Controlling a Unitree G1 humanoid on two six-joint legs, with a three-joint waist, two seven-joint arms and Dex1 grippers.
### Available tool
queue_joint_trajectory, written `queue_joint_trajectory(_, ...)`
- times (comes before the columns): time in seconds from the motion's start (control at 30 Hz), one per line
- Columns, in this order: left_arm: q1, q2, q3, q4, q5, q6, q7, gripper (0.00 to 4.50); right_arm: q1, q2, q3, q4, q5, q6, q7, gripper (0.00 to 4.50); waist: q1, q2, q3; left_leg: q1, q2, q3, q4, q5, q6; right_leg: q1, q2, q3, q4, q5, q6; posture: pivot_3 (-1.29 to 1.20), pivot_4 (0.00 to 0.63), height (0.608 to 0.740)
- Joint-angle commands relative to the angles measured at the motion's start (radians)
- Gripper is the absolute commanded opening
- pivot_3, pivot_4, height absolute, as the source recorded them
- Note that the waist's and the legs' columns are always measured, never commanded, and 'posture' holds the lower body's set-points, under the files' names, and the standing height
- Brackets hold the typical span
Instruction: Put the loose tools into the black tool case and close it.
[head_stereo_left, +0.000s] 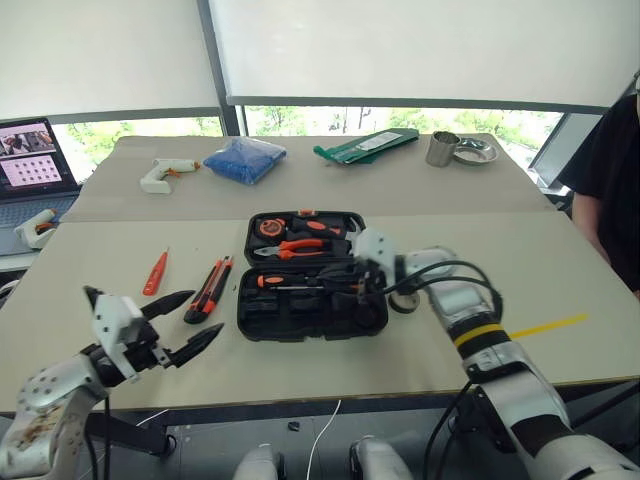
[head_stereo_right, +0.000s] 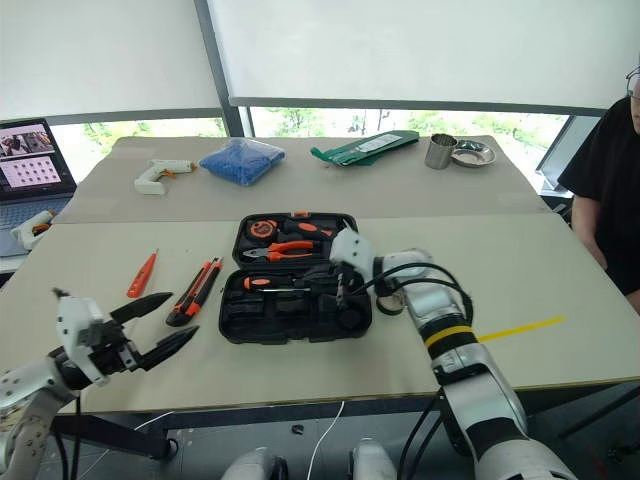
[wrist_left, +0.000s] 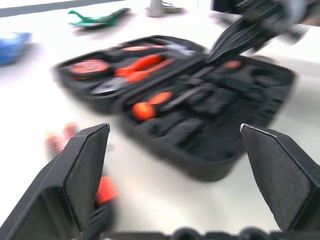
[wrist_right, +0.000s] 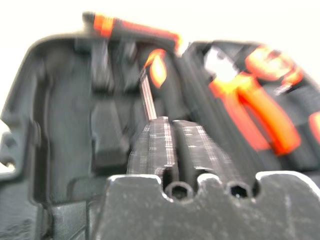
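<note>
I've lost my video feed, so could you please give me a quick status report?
Left gripper open, empty. Right gripper over open black tool case, two screwdrivers inside. Utility knife, small screwdriver loose on table.

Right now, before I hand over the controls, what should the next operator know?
Left gripper: open, empty, hovering near the table's front edge, left of the case.
Right gripper: over the open black tool case, at the shaft of a screwdriver lying in the front half.
Done: that screwdriver is in the case.
Left: an orange screwdriver and the utility knife, possibly with another tool beside it, lie on the table left of the case. Then close the lid.
</note>
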Motion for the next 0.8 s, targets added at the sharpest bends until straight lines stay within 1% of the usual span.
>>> queue_joint_trajectory(0.03,0.065,-0.010,0.144,0.072,0.008,-0.067,0.030,4.50,0.131,-0.054,-0.109,-0.224,0.146,0.066,0.003,2.11,0.002,0.000,0.000,0.000,0.000,0.000,0.000,-0.001,0.000,0.000,0.000,0.000,-0.001,0.000,0.000,0.00,0.150,0.740)
queue_joint_trajectory(0.1,0.112,-0.020,0.206,0.118,0.015,-0.090,0.046,4.50,0.227,-0.080,-0.158,-0.286,0.188,0.050,0.002,2.74,0.003,-0.001,0.000,-0.001,0.000,0.001,-0.001,-0.002,0.000,-0.001,0.000,-0.001,-0.002,-0.001,0.000,0.00,0.150,0.740)
queue_joint_trajectory(0.17,0.159,-0.029,0.257,0.156,0.018,-0.105,0.056,4.50,0.330,-0.095,-0.207,-0.340,0.230,0.015,0.013,3.52,0.005,-0.001,0.000,-0.002,0.000,0.002,-0.001,-0.002,0.000,-0.002,0.000,-0.001,-0.003,-0.001,0.000,0.00,0.150,0.740)
queue_joint_trajectory(0.2,0.176,-0.033,0.276,0.168,0.013,-0.105,0.059,4.50,0.372,-0.099,-0.223,-0.362,0.253,0.000,0.025,3.77,0.006,-0.001,0.000,-0.002,0.000,0.002,-0.001,-0.002,0.000,-0.002,-0.001,0.000,-0.003,-0.001,0.000,0.00,0.150,0.740)
queue_joint_trajectory(0.23,0.186,-0.035,0.286,0.176,0.009,-0.107,0.060,4.50,0.398,-0.101,-0.233,-0.376,0.268,-0.009,0.032,4.17,0.006,-0.001,0.000,-0.002,-0.001,0.003,0.000,-0.002,0.000,-0.002,-0.002,0.000,-0.003,-0.001,0.001,0.00,0.150,0.740)
queue_joint_trajectory(0.27,0.200,-0.037,0.301,0.183,0.004,-0.097,0.069,4.50,0.440,-0.109,-0.252,-0.385,0.277,-0.015,0.028,4.46,0.007,-0.001,0.000,-0.002,-0.001,0.004,0.000,-0.002,0.000,-0.002,-0.002,0.000,-0.003,-0.002,0.001,0.00,0.150,0.740)
queue_joint_trajectory(0.33,0.224,-0.032,0.317,0.168,-0.022,-0.006,0.112,4.50,0.513,-0.134,-0.271,-0.388,0.265,-0.075,0.059,4.46,0.012,-0.003,0.001,-0.002,-0.001,0.005,0.001,-0.002,0.000,-0.002,-0.002,0.000,-0.003,-0.004,0.001,0.00,0.150,0.740)
queue_joint_trajectory(0.37,0.217,-0.023,0.318,0.156,-0.034,0.047,0.148,4.50,0.537,-0.135,-0.281,-0.400,0.280,-0.067,0.050,4.46,0.016,-0.003,0.001,-0.001,-0.001,0.006,0.002,-0.002,0.000,-0.001,-0.002,0.000,-0.003,-0.005,0.000,0.00,0.150,0.740)
queue_joint_trajectory(0.4,0.203,-0.014,0.316,0.142,-0.046,0.073,0.160,4.50,0.548,-0.130,-0.286,-0.414,0.293,-0.059,0.034,4.46,0.019,-0.004,0.001,0.000,0.000,0.006,0.002,-0.002,0.000,-0.001,-0.002,0.000,-0.002,-0.010,0.002,0.00,0.150,0.740)
queue_joint_trajectory(0.47,0.165,0.011,0.301,0.113,-0.061,0.125,0.182,4.50,0.552,-0.121,-0.287,-0.452,0.317,-0.026,-0.001,4.46,0.023,-0.005,0.002,0.002,0.000,0.006,0.002,-0.002,0.000,0.000,-0.003,0.001,-0.002,-0.010,0.003,0.00,0.150,0.740)
queue_joint_trajectory(0.53,0.082,0.057,0.271,0.118,-0.038,0.220,0.276,4.50,0.539,-0.120,-0.278,-0.501,0.342,0.021,-0.037,4.46,0.030,-0.007,0.003,0.002,0.001,0.006,0.002,-0.001,-0.002,0.000,-0.003,0.000,0.000,-0.010,0.003,0.00,0.150,0.740)
queue_joint_trajectory(0.57,0.047,0.080,0.249,0.120,-0.021,0.246,0.294,4.50,0.531,-0.123,-0.275,-0.522,0.352,0.042,-0.053,4.46,0.031,-0.007,0.003,0.002,0.002,0.006,0.002,0.000,-0.002,-0.001,-0.003,-0.001,0.001,-0.009,0.002,0.00,0.150,0.740)
queue_joint_trajectory(0.63,-0.051,0.112,0.203,0.091,-0.072,0.334,0.304,4.50,0.507,-0.133,-0.271,-0.566,0.379,0.103,-0.090,4.46,0.033,-0.008,0.003,0.002,0.004,0.008,0.002,0.001,-0.005,-0.001,-0.001,-0.002,0.001,-0.008,0.000,0.00,0.150,0.740)
queue_joint_trajectory(0.7,-0.164,0.150,0.121,0.084,-0.078,0.466,0.357,4.50,0.481,-0.151,-0.264,-0.590,0.382,0.139,-0.107,4.46,0.036,-0.008,0.003,0.002,0.005,0.011,0.002,0.002,-0.006,-0.001,0.000,-0.002,0.002,-0.007,-0.001,0.00,0.150,0.740)
queue_joint_trajectory(0.77,-0.282,0.170,0.036,0.119,-0.070,0.610,0.418,4.50,0.450,-0.167,-0.256,-0.586,0.364,0.149,-0.117,4.46,0.037,-0.008,0.003,0.002,0.005,0.014,0.002,0.002,-0.006,-0.001,0.001,-0.002,0.001,-0.006,0.000,0.00,0.150,0.740)
queue_joint_trajectory(0.8,-0.334,0.177,-0.020,0.148,-0.031,0.623,0.427,4.50,0.434,-0.179,-0.246,-0.580,0.356,0.158,-0.112,4.46,0.036,-0.008,0.003,0.002,0.005,0.014,0.002,0.003,-0.005,0.000,0.001,-0.002,0.001,-0.003,0.003,0.00,0.150,0.740)
